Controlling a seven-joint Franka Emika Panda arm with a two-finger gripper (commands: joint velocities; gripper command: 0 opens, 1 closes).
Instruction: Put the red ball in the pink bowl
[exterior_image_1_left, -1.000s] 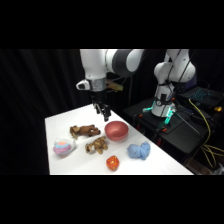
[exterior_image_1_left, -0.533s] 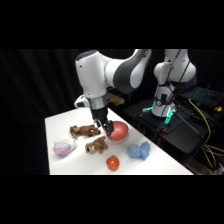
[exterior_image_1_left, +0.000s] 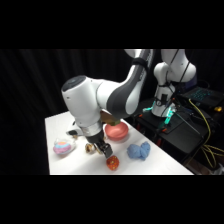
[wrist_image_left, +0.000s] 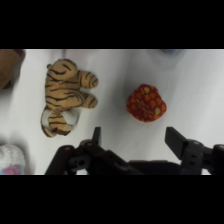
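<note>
The claw (wrist_image_left: 135, 142) hangs low over the white desk (exterior_image_1_left: 150, 162) with its two fingers (wrist_image_left: 178, 141) spread wide apart and nothing between them. In the wrist view the red ball (wrist_image_left: 146, 102) lies bare on the desk just beyond the gap between the fingers, toward one o'clock from the gap's middle, touching neither finger. At about nine o'clock from the ball lies a striped tiger toy (wrist_image_left: 65, 97), apart from it, on its side. In the side view the arm bends down from the upper right and the claw (exterior_image_1_left: 102, 149) sits just at ten o'clock from the red ball (exterior_image_1_left: 112, 162), which rests near the desk's front edge. The pink bowl (exterior_image_1_left: 117, 131) stands at roughly twelve o'clock from the ball, partly behind the arm's big white joint — the ball is outside it. A blue cloth-like lump (exterior_image_1_left: 138, 150) lies at two o'clock from the ball, close by but not touching. A pastel pink-and-blue lump (exterior_image_1_left: 63, 146) sits well to the ball's ten o'clock, near the desk's left side.
</note>
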